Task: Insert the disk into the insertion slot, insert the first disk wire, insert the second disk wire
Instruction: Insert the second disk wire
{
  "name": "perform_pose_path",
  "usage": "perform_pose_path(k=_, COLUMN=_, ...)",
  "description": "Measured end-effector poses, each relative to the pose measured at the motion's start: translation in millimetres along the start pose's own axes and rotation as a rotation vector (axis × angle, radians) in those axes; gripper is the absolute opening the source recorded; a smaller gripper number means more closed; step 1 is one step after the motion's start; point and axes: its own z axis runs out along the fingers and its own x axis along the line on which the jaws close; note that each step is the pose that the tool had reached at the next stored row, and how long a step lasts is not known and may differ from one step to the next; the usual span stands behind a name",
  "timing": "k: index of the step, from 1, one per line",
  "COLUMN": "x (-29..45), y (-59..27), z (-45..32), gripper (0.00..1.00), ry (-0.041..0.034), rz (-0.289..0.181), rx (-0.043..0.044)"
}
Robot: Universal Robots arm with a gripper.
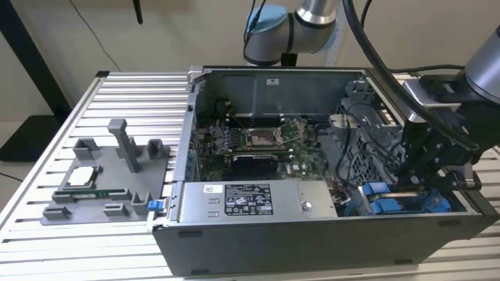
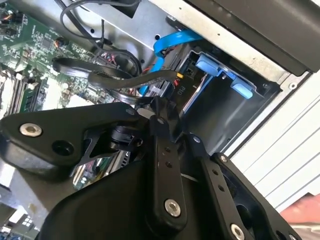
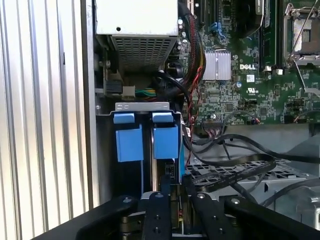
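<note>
The disk sits in the insertion slot (image 3: 142, 106), the grey metal cage at the case's near corner. Its blue carrier tab (image 3: 165, 139) shows beside a second blue tab (image 3: 129, 140), and both appear in the exterior view (image 1: 388, 202). Its metal body is hidden. My gripper (image 3: 179, 212) hangs over the cage on the exterior view's right (image 1: 422, 182). Its fingers stand close together on a small black wire plug (image 2: 182, 91) with red and yellow leads, right at the disk's end. A blue flat wire (image 2: 172, 42) curves down to the same end of the cage.
The grey labelled power-supply box (image 1: 254, 202) lies along the case's front, with the motherboard (image 1: 258, 143) behind it. Loose black cables (image 3: 225, 160) cross beside the cage. A grey fixture plate (image 1: 102, 175) with posts stands on the ribbed table on the exterior view's left.
</note>
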Motion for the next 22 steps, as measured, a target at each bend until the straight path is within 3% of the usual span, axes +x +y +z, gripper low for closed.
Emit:
perform_pose_path(k=5, x=-1.6, y=0.3, z=-12.1, gripper=1.00, ry=-0.0124, rz=0.000, rx=-0.0006)
perform_pose_path(k=17, x=-6.5, y=1.1, z=-51.5, gripper=1.00, ry=-0.0200, rz=0.000, rx=-0.0010)
perform_pose_path(k=19, x=-7.1, y=1.2, z=-55.7, gripper=1.00, ry=-0.0210, rz=0.000, rx=-0.0010)
perform_pose_path(k=22, x=-7.1, y=1.2, z=-56.1, gripper=1.00, ry=-0.0212, rz=0.000, rx=-0.0010)
